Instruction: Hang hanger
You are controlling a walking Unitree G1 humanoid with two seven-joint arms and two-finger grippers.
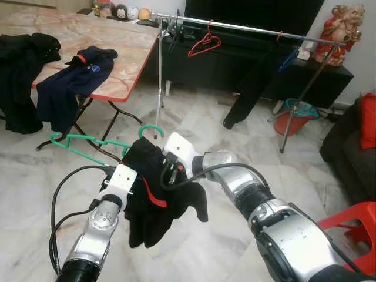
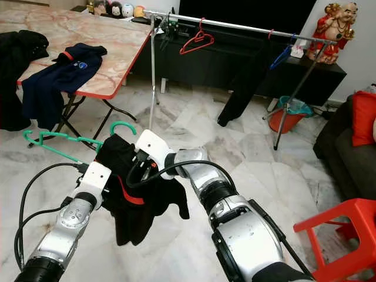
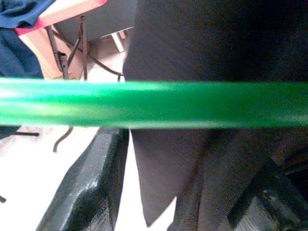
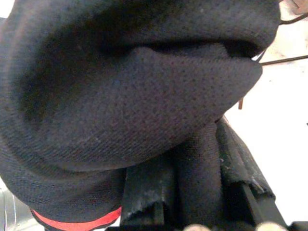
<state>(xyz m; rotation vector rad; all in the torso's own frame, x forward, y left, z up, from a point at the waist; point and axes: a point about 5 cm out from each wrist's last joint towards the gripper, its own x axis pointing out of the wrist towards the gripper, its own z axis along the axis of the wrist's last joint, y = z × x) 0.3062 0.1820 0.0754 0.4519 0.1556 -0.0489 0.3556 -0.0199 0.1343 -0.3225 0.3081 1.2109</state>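
The green hanger (image 1: pixel 88 141) is held high over the marble floor (image 1: pixel 194 129), between the two arms and well short of the clothes rail (image 1: pixel 247 27). Its long axis runs roughly level from the robot's left across toward the middle, and its curved hook (image 1: pixel 151 130) rises at the inner end, pointing up and toward the rail. A black garment (image 1: pixel 155 197) with a red trim strip is bunched over the hanger's inner half and droops below it in soft folds.

The left gripper (image 3: pixel 178 192) comes up from under the hanger; in the left wrist view its ribbed black fingers (image 3: pixel 89 185) stand apart on either side below the smooth, glossy green bar, with dark cloth between them. I cannot tell whether they actually clamp anything. The right gripper (image 4: pixel 192 192) is pushed into the garment from the other side, and its fingers are closed on a fold of the coarse-knit black fabric.

On the thin metal rail hang a red hanger (image 1: pixel 204 44) and a blue one (image 1: pixel 289 59). A navy shirt (image 1: pixel 76 79) lies draped off the marble-patterned table (image 1: pixel 126 41) edge.
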